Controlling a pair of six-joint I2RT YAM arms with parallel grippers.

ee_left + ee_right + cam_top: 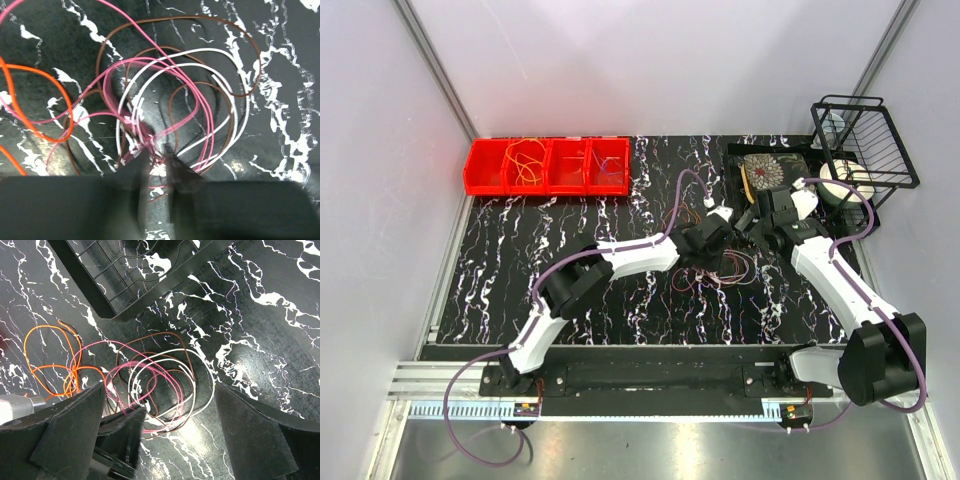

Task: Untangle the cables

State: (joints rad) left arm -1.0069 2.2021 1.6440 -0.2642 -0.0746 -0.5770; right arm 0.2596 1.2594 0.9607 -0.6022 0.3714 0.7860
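Note:
A tangle of thin cables (720, 266) lies on the black marbled table right of centre. In the left wrist view, pink (150, 65), white (220, 85), brown (180, 20) and orange (45, 75) loops overlap. My left gripper (157, 150) is down on the tangle, its jaws closed to a narrow gap with pink and brown strands pinched at the tips. My right gripper (160, 390) hovers over the same tangle, wide open and empty, with the white loop (202, 390) and the pink loop (125, 371) between its fingers. The orange loop (47, 360) lies to the left.
A red bin (548, 180) with compartments sits at the back left and holds yellow cables (527, 160). A black tray (135, 295) lies just beyond the tangle. A black wire rack (865, 140) stands at the back right. Both grippers (735, 235) are close together.

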